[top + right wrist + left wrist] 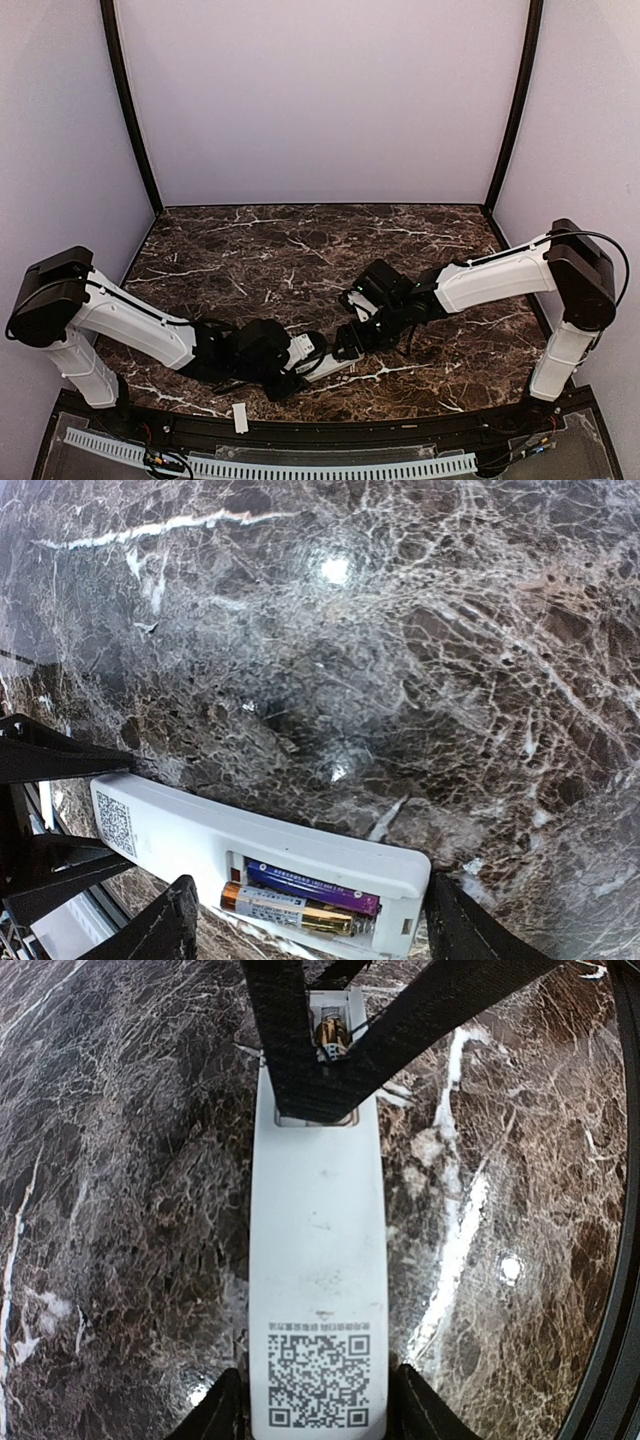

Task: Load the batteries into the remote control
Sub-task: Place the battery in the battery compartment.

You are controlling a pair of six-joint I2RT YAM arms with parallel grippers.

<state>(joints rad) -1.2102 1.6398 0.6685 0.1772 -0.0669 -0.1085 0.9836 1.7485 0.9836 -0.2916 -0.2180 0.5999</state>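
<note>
On the marble table [300,240], the remote control [318,1220] is laid back-up. Its QR-coded end is seemingly clamped by the left gripper's [318,1390] jaws. The right gripper's [310,905] jaws are held apart astride the open compartment, where two batteries [312,887] are seated side by side.

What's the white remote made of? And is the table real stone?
The remote looks like smooth, matte white plastic: it is evenly coloured, with rounded edges and a few faint scuffs. The table looks like polished dark brown marble, with white veins and shiny light spots. It could be just a printed marble look, so I can't tell for sure.
</note>
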